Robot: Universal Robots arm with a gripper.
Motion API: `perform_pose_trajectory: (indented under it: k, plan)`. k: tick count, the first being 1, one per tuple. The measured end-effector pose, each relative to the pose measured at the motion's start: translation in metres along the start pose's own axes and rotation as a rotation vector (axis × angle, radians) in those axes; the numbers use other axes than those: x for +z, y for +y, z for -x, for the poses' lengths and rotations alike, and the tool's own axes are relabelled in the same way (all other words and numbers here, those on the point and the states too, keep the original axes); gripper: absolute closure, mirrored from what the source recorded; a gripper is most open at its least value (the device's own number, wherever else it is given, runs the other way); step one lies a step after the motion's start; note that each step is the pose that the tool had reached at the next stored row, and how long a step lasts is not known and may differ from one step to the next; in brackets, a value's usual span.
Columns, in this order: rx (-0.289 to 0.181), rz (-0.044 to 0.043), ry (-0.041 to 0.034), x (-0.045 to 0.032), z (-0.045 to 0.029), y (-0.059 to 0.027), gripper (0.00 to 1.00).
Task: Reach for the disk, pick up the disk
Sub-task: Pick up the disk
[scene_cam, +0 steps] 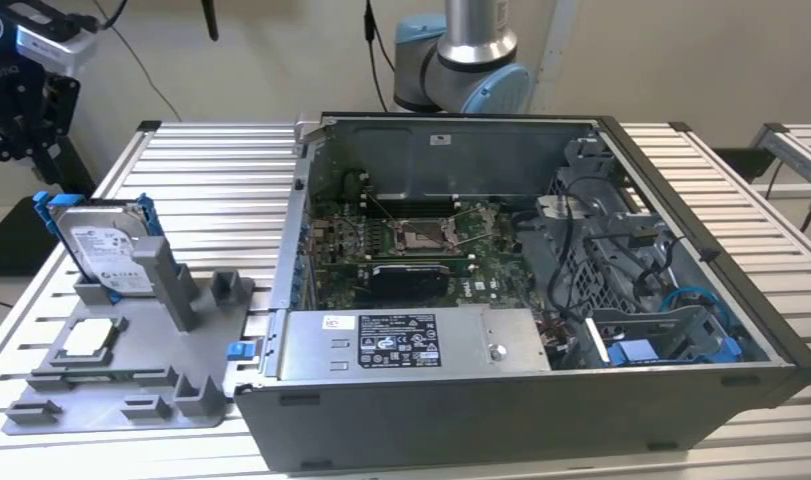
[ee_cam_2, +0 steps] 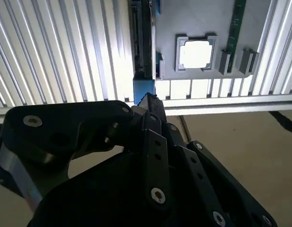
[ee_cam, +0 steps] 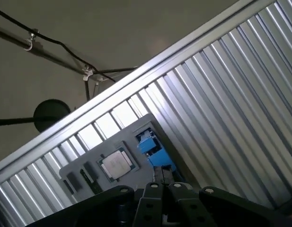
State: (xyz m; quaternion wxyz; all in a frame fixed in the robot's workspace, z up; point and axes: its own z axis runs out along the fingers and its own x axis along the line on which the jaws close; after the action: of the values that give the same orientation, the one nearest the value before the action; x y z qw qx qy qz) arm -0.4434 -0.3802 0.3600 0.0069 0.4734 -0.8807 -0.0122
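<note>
Exterior view: the disk point(scene_cam: 105, 250) is found standing on edge in a grey fixture point(scene_cam: 125, 395) on the counter point(scene_cam: 205, 170), below the tool point(scene_cam: 29, 140) and clear of it.

Second wrist view: the tool point(ee_cam_2: 146, 100) is seen drawn narrow and holding nothing, with the disk's edge point(ee_cam_2: 142, 47) just beyond its tip.

First wrist view: the disk's blue bracket point(ee_cam: 153, 147) is noted just ahead of the tool point(ee_cam: 163, 177), with a square chip point(ee_cam: 116, 165) alongside.

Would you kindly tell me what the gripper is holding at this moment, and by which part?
Nothing: the gripper hangs apart from the blue-framed, silver-grey rectangular disk, which stands upright in the grey plastic fixture.
</note>
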Motion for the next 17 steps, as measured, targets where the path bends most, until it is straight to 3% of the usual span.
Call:
perform_pose_trajectory:
  k: [17]
  plan:
    - [-0.309, -0.0014, 0.0076, 0.003, 0.0, -0.0001, 1.0]
